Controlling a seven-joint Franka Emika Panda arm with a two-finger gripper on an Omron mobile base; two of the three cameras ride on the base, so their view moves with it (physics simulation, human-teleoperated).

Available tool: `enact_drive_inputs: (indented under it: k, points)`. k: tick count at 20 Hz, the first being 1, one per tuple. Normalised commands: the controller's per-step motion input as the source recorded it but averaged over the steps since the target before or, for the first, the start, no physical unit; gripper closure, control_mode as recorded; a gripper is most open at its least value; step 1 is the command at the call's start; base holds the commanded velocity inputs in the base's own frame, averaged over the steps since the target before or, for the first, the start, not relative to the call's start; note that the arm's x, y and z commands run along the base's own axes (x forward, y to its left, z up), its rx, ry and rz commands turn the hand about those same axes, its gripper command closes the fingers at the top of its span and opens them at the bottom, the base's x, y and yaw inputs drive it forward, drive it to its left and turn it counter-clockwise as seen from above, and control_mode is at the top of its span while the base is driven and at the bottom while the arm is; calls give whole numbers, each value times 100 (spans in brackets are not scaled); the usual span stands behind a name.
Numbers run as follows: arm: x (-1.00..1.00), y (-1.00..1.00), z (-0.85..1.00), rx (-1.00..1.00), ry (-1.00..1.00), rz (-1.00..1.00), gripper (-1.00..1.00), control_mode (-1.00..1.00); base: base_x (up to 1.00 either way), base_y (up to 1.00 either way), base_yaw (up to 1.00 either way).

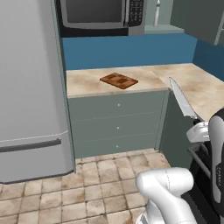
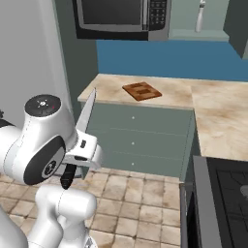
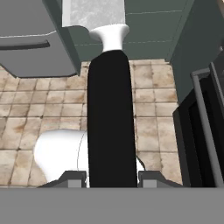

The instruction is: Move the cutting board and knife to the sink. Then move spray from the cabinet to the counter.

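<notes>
The gripper (image 3: 111, 178) grasps the knife (image 2: 85, 120) by its black handle, blade pointing toward twelve o'clock, well apart from the cutting board (image 1: 118, 80) on the counter (image 1: 87, 83).

Open tiled floor (image 1: 87, 192) between fridge (image 1: 30, 87) and counter (image 1: 144, 78) cabinets.

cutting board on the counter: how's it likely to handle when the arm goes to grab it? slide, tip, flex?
The cutting board looks like a thin, rigid wooden slab, so it probably won't flex. It lies flat on the smooth counter, so it may slide if pushed. Little edge shows for fingers, so gripping it could be awkward. The gripper currently holds the knife.
</notes>
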Motion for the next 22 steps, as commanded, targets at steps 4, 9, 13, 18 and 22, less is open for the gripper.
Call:
enact_drive_inputs:
  k: [4, 9, 13, 18, 22]
  points:
    - [0, 0, 0, 0, 0, 0, 100, 100, -59, 0, -4]
    - [0, 0, 0, 0, 0, 0, 100, 100, -49, 0, -13]
    - [0, 0, 0, 0, 0, 0, 100, 100, -40, 0, -21]
    - [0, 0, 0, 0, 0, 0, 100, 100, -32, 0, -28]
    - [0, 0, 0, 0, 0, 0, 100, 100, -24, 0, -35]
